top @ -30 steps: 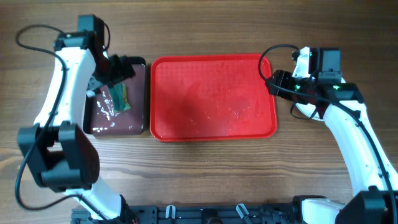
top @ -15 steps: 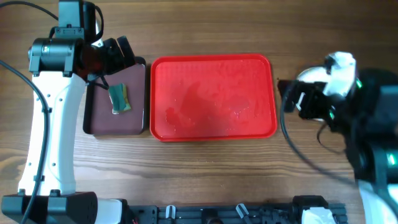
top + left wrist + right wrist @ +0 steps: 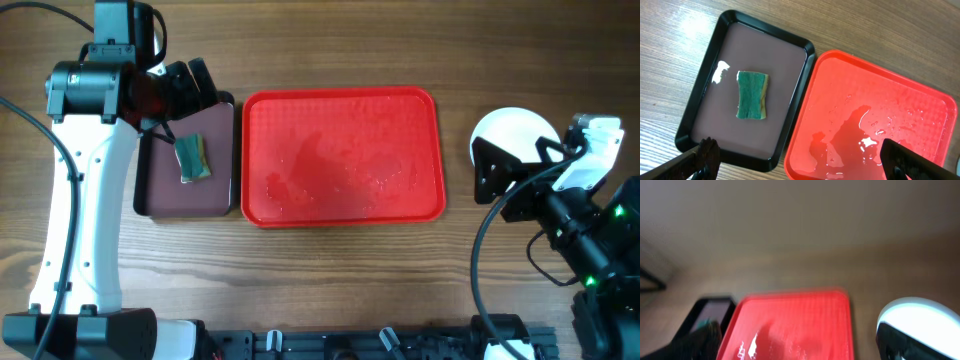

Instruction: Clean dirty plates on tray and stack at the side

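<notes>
Partly hidden under the right claw [image 3: 797, 336], the round plates [image 3: 515, 130] lie on the wooden tabletop [image 3: 340, 270] to the right of the large bright red rectangular plastic tray [image 3: 400, 110], apart from its rim. We see a white top face with a pale blue edge. The claw's black body covers the plates' nearer side, so we cannot tell how many are stacked. The right wrist view is blurred, and the plate is cut off at its lower right corner. That claw's black fingers [image 3: 892, 339] stand wide apart at the bottom corners of the view, released, with nothing between them.

The left claw [image 3: 797, 155] is spread wide too and grips nothing; we see only its finger ends [image 3: 700, 157] at the bottom edge of the left wrist view. It hangs above the far end of the smaller dark maroon tray with a black rim [image 3: 160, 200], which sits just left of the red tray, the two rims nearly touching. A green and yellow rectangular sponge [image 3: 751, 95] lies flat in the maroon tray, away from its walls.

The red tray has rounded corners and a raised rim, and its glossy floor carries a thin puddle [image 3: 850, 130] and scattered drops. Wood-grain tabletop shows as open strips before and behind the red tray, and between it and the plates.
</notes>
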`<state>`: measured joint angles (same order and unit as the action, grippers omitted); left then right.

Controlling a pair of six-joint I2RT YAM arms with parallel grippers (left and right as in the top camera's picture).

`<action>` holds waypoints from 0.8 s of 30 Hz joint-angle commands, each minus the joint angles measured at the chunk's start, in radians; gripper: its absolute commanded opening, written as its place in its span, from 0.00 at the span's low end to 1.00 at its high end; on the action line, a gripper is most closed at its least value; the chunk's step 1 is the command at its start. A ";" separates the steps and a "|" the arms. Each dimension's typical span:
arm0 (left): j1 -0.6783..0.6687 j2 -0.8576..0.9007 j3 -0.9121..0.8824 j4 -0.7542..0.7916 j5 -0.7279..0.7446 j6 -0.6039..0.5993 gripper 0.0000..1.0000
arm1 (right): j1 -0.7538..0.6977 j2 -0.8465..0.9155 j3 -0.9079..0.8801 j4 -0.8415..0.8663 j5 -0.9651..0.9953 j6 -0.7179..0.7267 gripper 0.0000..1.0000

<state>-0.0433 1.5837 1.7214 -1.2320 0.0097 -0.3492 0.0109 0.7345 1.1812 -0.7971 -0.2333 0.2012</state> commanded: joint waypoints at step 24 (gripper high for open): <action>0.000 0.004 0.009 0.000 0.012 0.002 1.00 | 0.127 -0.732 -1.178 0.840 0.025 -0.093 1.00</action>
<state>-0.0433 1.5841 1.7214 -1.2320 0.0128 -0.3492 0.1322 0.0299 0.0441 0.0235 -0.2230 0.1177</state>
